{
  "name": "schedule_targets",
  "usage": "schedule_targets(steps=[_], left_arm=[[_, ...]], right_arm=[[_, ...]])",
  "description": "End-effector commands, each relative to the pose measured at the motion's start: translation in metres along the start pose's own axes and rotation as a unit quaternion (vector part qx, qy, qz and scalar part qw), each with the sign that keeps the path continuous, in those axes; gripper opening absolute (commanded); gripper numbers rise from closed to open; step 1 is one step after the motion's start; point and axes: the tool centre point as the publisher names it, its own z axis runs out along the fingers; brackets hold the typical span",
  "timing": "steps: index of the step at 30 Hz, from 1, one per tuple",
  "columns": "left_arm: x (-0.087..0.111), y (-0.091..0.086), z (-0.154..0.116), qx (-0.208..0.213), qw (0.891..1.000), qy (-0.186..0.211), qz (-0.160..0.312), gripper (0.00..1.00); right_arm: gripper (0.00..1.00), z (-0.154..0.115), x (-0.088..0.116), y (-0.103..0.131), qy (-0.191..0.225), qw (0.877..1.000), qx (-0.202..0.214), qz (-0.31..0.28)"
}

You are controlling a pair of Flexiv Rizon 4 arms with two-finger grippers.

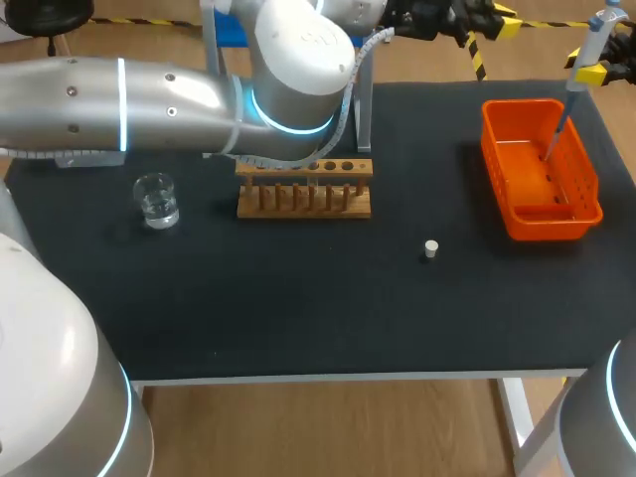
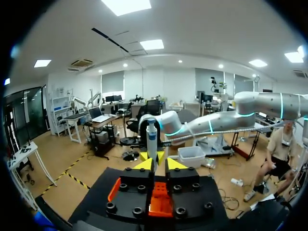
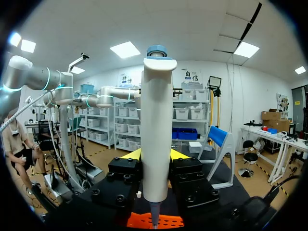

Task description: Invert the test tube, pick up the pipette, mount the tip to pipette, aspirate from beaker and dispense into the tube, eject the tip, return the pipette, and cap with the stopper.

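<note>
The step in hand looks like ejecting the tip. The right end effector is pinching the pipette by its body, one finger on each side. In the head view the pipette hangs upright at the counter's far right corner, and its thin lower end reaches down into the orange bin. The left end effector is closing, with nothing held between its yellow tips. It is up past the back edge of the counter, well to the right of the wooden rack.

As I read it, the next move is to press the ejector so the tip drops into the bin. After that the pipette goes back to its place. Then comes capping, which means fetching the stopper from where it lies alone near the middle of the counter, well apart from everything else (the tube would have to be held upright, or set in the rack, for that).

By count there is one pipette, one test tube, one stopper, one beaker with clear liquid near the left side, one rack and one bin.
</note>
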Motion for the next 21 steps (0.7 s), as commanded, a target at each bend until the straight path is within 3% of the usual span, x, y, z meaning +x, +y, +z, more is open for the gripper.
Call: schedule_targets(steps=[1, 10, 21], left_arm=[[0.000, 0.000, 0.000, 0.000, 1.000, 0.000, 0.000, 0.00], [0.000, 0.000, 0.000, 0.000, 1.000, 0.000, 0.000, 0.00], [-0.006, -0.011, 0.032, 0.033, 0.999, 0.015, -0.003, 0.00]], right_arm=[[0.00, -0.004, -0.003, 0.000, 0.004, 1.000, 0.001, 0.000], [0.00, -0.004, -0.003, 0.000, 0.004, 1.000, 0.001, 0.000], [0.00, -0.004, -0.003, 0.000, 0.004, 1.000, 0.001, 0.000]])
